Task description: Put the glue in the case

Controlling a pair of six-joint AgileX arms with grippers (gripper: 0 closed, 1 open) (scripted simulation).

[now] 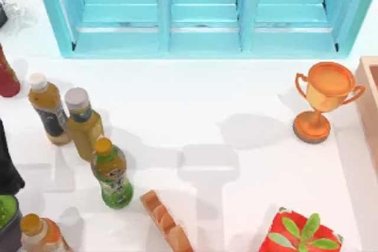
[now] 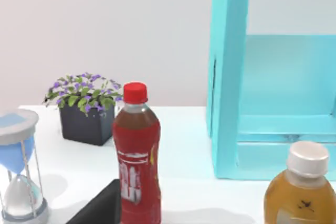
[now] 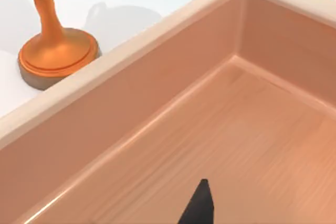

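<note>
Right gripper is hanging inside the wooden case at the table's right edge, just a dark tip poking in over the bare floor, so I can't tell if it's released or clenched. The trophy is standing just beside the case. Left gripper is sitting at the left edge next to the red soda bottle, also can't tell its state. A small orange-topped bottle is standing in the bottom-left corner; can't tell if that's the glue.
</note>
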